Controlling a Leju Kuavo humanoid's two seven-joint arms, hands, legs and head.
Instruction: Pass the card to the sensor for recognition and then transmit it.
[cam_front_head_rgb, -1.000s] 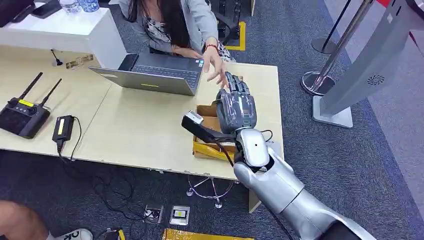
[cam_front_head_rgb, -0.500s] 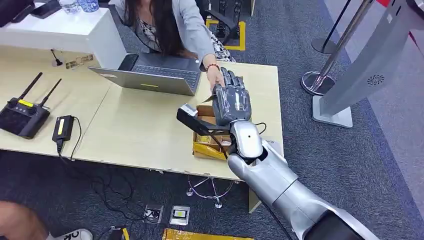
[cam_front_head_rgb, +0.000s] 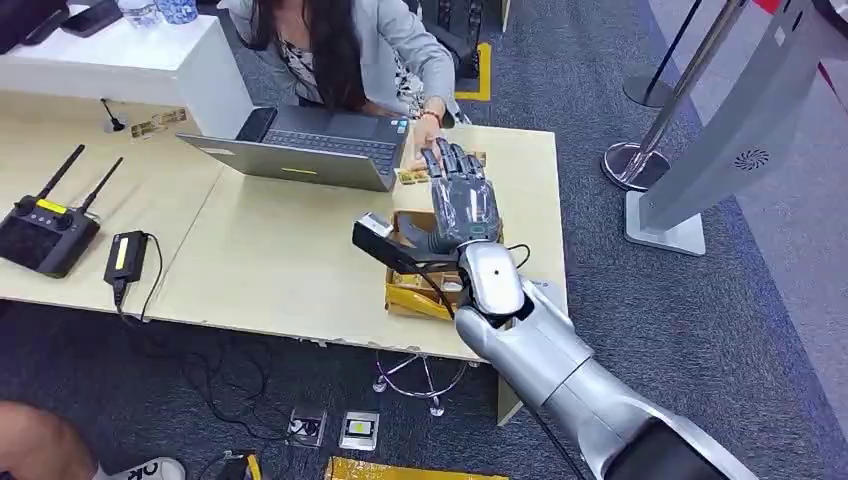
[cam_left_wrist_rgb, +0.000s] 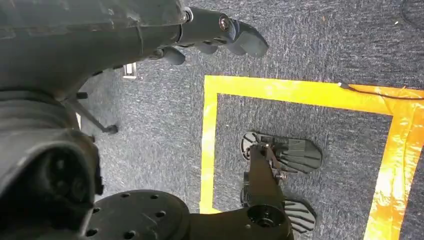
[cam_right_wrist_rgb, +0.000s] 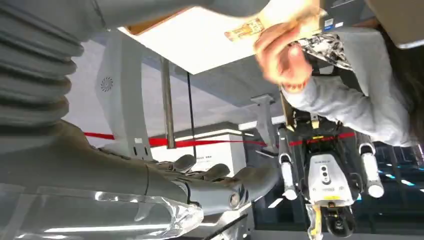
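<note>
Tabletop (cam_front_head_rgb: 280, 260) is crowded on my side: the laptop (cam_front_head_rgb: 310, 150) sits just beside my reach and the cardboard box (cam_front_head_rgb: 420, 295) is under my wrist. My right hand (cam_front_head_rgb: 462, 200) hangs over it all, fingers (cam_front_head_rgb: 452, 165) spread and holding nothing. If I pull back low or sideways, I'd probably clip the laptop's corner or the box. The person's hand (cam_right_wrist_rgb: 280, 55) is close too and could get bumped. The person holds the card (cam_right_wrist_rgb: 245, 31). Left hand (cam_left_wrist_rgb: 220, 30) hangs over the floor, open and empty.
</note>
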